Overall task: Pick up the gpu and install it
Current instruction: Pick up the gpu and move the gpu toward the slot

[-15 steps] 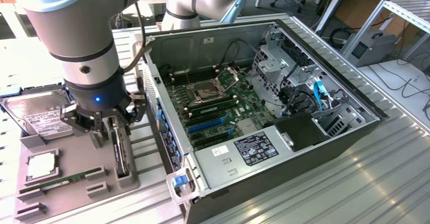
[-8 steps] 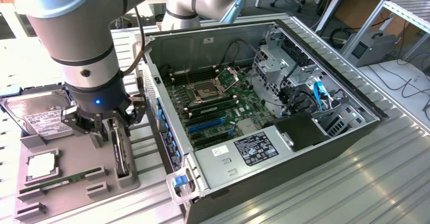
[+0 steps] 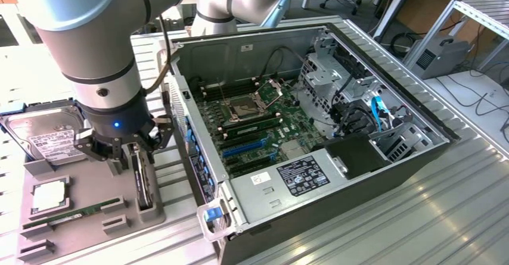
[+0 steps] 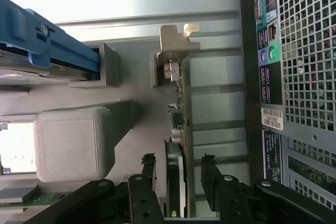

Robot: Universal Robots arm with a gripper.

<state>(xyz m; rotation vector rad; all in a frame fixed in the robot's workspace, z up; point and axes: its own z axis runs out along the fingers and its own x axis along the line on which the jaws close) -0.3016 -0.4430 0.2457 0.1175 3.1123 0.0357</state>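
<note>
On the tabletop (image 3: 413, 217), at the exterior view's left: a grey tray (image 3: 87, 235) of parts beside the open computer case (image 3: 318, 175).

- The gpu (image 3: 143, 184) stands on edge in a slot at the tray's case-side end, near the case wall. It is not yet lifted.
- The claw (image 3: 131, 152) is lowered right over the gpu. In the wrist view the claw (image 4: 178, 157) straddles the card, one finger on each side. A thin gap seems to show on both sides, so it reads as released and not gripping, though the gap is narrow and hard to judge.
- In the wrist view the gpu (image 4: 184, 108) is seen edge-on, its silver bracket (image 4: 176, 40) at the end away from the fingers.
- Around it on the tray: a hard drive (image 3: 47, 135) with a white label, a CPU (image 3: 49, 196), and a green RAM stick (image 3: 71, 214) standing on edge.
- A grey block (image 4: 73, 142) and a blue rail (image 4: 52, 45) flank the card on the side away from the case.
- The case's port panel (image 4: 265, 40) and its perforated grille sit just beside the gpu.
- The motherboard (image 3: 254, 128) lies exposed inside, with blue slots visible, cables and drive cages to the exterior view's right.
</note>
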